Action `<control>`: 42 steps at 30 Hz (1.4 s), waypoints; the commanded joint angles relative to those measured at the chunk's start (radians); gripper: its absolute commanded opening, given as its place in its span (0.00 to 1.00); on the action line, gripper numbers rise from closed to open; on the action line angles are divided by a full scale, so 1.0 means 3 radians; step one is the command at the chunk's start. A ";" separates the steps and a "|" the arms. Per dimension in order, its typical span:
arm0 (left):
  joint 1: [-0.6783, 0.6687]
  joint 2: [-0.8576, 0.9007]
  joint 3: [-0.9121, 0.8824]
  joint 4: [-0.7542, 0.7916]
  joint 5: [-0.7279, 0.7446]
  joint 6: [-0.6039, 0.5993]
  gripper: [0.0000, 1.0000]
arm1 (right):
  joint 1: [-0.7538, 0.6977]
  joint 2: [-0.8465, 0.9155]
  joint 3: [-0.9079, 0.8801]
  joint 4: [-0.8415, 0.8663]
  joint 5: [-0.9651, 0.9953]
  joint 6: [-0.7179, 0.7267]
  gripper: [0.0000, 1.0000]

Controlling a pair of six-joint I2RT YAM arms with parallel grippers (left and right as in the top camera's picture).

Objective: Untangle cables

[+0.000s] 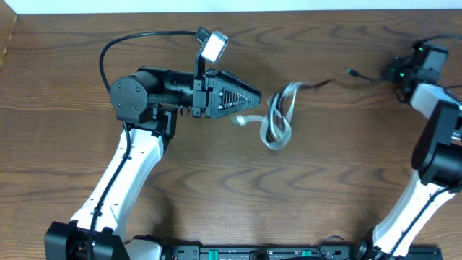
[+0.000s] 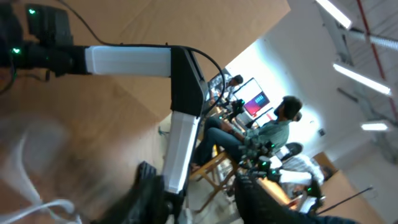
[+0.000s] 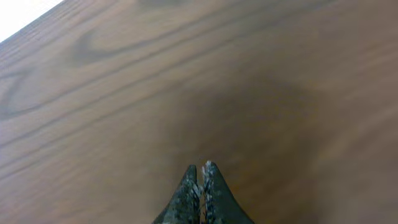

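Observation:
The white cable (image 1: 278, 119) is falling in loops over the table's middle, with one plug (image 1: 239, 121) at its left. It shows blurred at the lower left of the left wrist view (image 2: 37, 208). The black cable (image 1: 317, 84) leaves the loops to the right; a plug (image 1: 349, 71) and a stretch of it run toward my right gripper (image 1: 397, 74). My left gripper (image 1: 253, 100) is open and empty, just left of the loops; its fingers are apart in its wrist view (image 2: 205, 205). My right gripper (image 3: 201, 169) is shut over bare wood; no cable shows between its fingers.
The brown wooden table (image 1: 238, 188) reaches its far edge near the top of the overhead view. A thick black robot wire (image 1: 115, 43) arcs behind the left arm. People and desks show beyond the table in the left wrist view (image 2: 273, 130).

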 commanded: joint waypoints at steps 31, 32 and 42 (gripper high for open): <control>0.0235 0.1624 -0.0014 -0.0333 0.0020 0.0542 0.60 | -0.0071 -0.0671 0.0467 -0.3059 -0.0430 -0.0271 0.99; 0.0285 0.1657 -0.0014 -0.0332 -0.0004 0.0540 0.60 | -0.0067 -0.0671 0.0596 -0.3287 -0.0430 -0.0253 0.99; 0.0637 0.1795 -0.0014 -0.0715 -0.0355 0.0874 0.57 | 0.0043 -0.0671 0.1773 -0.5013 0.0369 -0.0306 0.99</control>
